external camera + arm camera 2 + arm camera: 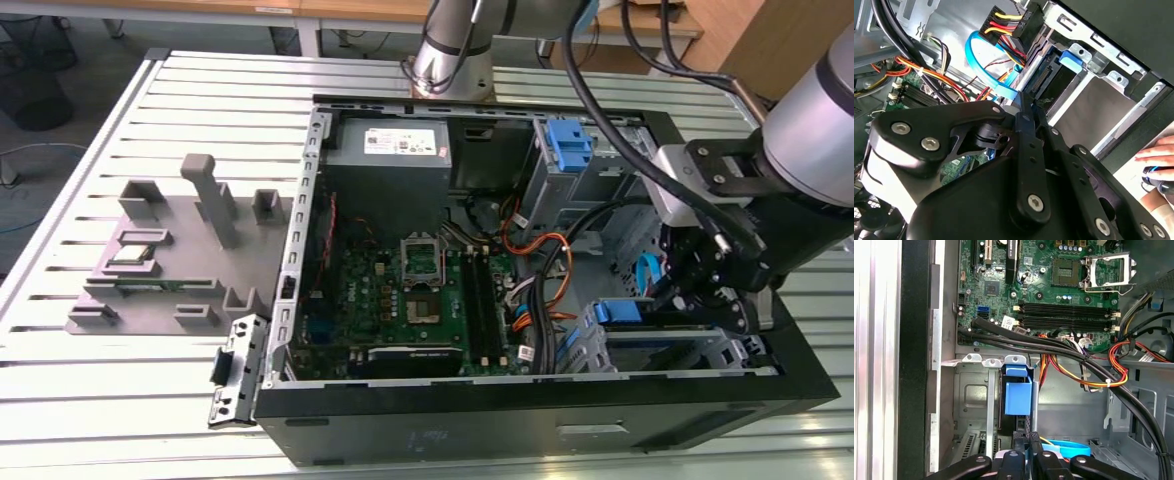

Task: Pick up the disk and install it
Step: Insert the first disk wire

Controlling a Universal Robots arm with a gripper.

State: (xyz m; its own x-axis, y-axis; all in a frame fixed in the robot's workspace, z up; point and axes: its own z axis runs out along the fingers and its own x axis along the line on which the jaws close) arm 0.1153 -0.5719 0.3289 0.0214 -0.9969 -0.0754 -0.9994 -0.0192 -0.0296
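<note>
The disk stands on edge in a slot of the metal drive cage at the corner of the open computer case. Its blue plastic end tab and dark connector edge face outward. In the exterior view the disk's blue end sits at the cage on that view's right. My gripper holds the disk by its edge. In both wrist views the black fingers lie close together, nearly shut with the disk's edge between them. The gripper's tips sit just short of the blue tab.
A blue flat cable and red, yellow and black wire bundles run close to the fingers. The motherboard fills the case floor, with a grey power supply at the back. A grey fixture stands on the slatted table. A person's hand rests outside the case.
</note>
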